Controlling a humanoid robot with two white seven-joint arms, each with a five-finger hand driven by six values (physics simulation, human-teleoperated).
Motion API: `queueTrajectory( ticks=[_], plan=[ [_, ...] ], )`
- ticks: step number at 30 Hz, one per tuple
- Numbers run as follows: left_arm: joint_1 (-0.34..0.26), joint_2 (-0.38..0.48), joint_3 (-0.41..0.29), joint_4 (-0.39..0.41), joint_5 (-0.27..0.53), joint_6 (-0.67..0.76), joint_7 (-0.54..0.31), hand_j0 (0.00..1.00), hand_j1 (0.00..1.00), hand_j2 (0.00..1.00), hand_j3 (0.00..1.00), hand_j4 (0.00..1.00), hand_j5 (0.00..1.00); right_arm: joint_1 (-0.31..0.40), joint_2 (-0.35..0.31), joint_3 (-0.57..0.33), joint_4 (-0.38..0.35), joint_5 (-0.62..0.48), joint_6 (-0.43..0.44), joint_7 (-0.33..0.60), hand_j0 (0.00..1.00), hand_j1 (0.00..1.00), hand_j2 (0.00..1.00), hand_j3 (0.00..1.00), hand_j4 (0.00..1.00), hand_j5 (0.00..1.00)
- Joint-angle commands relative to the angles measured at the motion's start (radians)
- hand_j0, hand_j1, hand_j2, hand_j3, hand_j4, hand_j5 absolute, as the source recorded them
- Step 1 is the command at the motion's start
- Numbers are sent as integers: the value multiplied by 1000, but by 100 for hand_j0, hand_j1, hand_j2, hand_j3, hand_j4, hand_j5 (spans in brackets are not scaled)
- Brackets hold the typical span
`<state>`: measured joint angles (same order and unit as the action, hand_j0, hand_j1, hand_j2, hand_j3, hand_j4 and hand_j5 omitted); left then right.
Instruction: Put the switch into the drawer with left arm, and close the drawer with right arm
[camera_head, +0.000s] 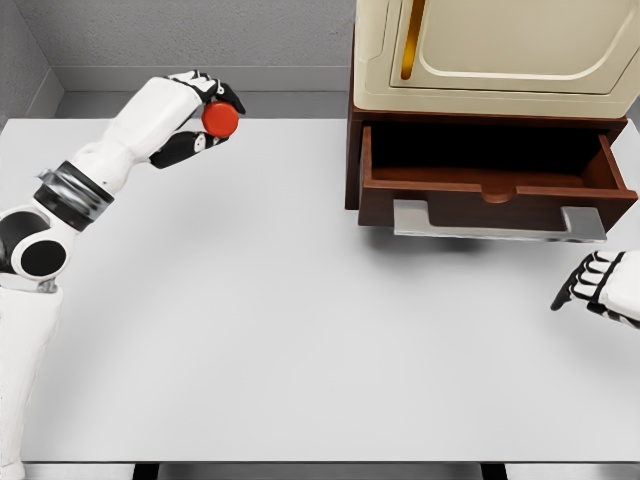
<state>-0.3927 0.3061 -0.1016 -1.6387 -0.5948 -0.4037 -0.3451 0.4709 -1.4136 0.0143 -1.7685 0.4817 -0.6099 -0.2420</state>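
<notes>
The switch (221, 118) is a small object with a round red button face, held above the table's far left. My left hand (203, 115) is shut on it, thumb below and fingers over the top, well to the left of the cabinet. The brown drawer (497, 190) stands pulled out at the bottom of the cabinet, with a grey handle (497, 223) along its front and a dark, bare inside. My right hand (597, 283) rests low at the right edge, just below the drawer's right corner, fingers relaxed and holding nothing.
A cream cabinet (490, 55) with a gold door handle (408, 40) sits on top of the brown drawer unit at the back right. The white table (300, 330) spreads between the two arms. Grey walls close the back.
</notes>
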Motion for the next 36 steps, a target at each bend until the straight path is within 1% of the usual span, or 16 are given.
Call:
queueTrajectory(
  ticks=[1, 4, 7, 8, 12, 14, 15, 16, 18, 23, 26, 28, 32, 34, 36],
  plan=[
    [0, -19, -10, -33, -49, -1, 2, 36, 36, 36, 36, 36, 36, -2, -2, 0, 0, -6, -1, 0, 59, 59, 59, 59, 59, 59],
    [-3, -21, -24, -67, -79, 0, 2, 35, 35, 35, 35, 35, 35, 0, -2, 0, 0, -6, -1, 0, 59, 59, 59, 59, 59, 59],
    [-5, -44, -46, -70, -123, -1, 2, 35, 35, 35, 35, 35, 35, 0, -2, 0, 0, -6, -1, 0, 59, 59, 59, 59, 59, 59],
    [-5, -55, -47, -84, -131, 0, 2, 35, 35, 35, 35, 35, 35, 0, -1, 0, 0, -6, -1, 0, 59, 59, 59, 59, 59, 59],
    [-12, -58, -89, -89, -154, 5, 2, 35, 35, 35, 35, 35, 35, 0, -1, 0, 0, -6, -1, 0, 59, 59, 59, 59, 59, 59],
    [-17, -70, -101, -89, -194, 6, 2, 35, 35, 35, 35, 35, 35, 0, -1, 0, 0, -6, -1, 0, 59, 59, 59, 59, 59, 59],
    [-25, -71, -119, -90, -215, 6, 2, 35, 35, 35, 35, 35, 35, 0, -1, 0, 0, -6, -1, 0, 59, 59, 59, 59, 59, 59],
    [-35, -74, -130, -90, -217, 6, 2, 35, 35, 35, 35, 35, 35, 0, -1, 0, 0, -6, -1, 0, 59, 59, 59, 59, 59, 59],
    [-49, -88, -142, -90, -249, 8, 2, 35, 35, 35, 35, 35, 35, 0, -1, 0, 0, -6, -1, 0, 59, 59, 59, 59, 59, 59],
    [-83, -107, -191, -89, -280, 9, 2, 35, 35, 35, 35, 35, 35, -2, -1, 0, 0, -6, -1, 0, 59, 59, 59, 59, 59, 59],
    [-95, -127, -207, -90, -309, 9, 2, 35, 35, 35, 35, 35, 35, 0, -1, 0, 0, -6, -1, 0, 59, 59, 59, 59, 59, 59],
    [-98, -154, -214, -90, -342, 9, 2, 35, 35, 35, 35, 35, 35, -2, -1, 0, 0, -6, -1, 0, 59, 59, 59, 59, 59, 59],
    [-126, -157, -236, -89, -356, 9, 2, 35, 35, 35, 35, 35, 35, -2, -1, 0, 0, -6, -1, 0, 59, 59, 59, 59, 59, 59],
    [-144, -157, -259, -87, -358, 12, 2, 35, 35, 35, 35, 35, 35, 0, -1, 0, 0, -6, -1, 0, 59, 59, 59, 59, 59, 59],
    [-149, -159, -283, -85, -369, 12, 2, 35, 35, 35, 35, 35, 35, -2, -1, 0, 0, -6, -1, 0, 59, 59, 59, 59, 59, 59]
  ],
)
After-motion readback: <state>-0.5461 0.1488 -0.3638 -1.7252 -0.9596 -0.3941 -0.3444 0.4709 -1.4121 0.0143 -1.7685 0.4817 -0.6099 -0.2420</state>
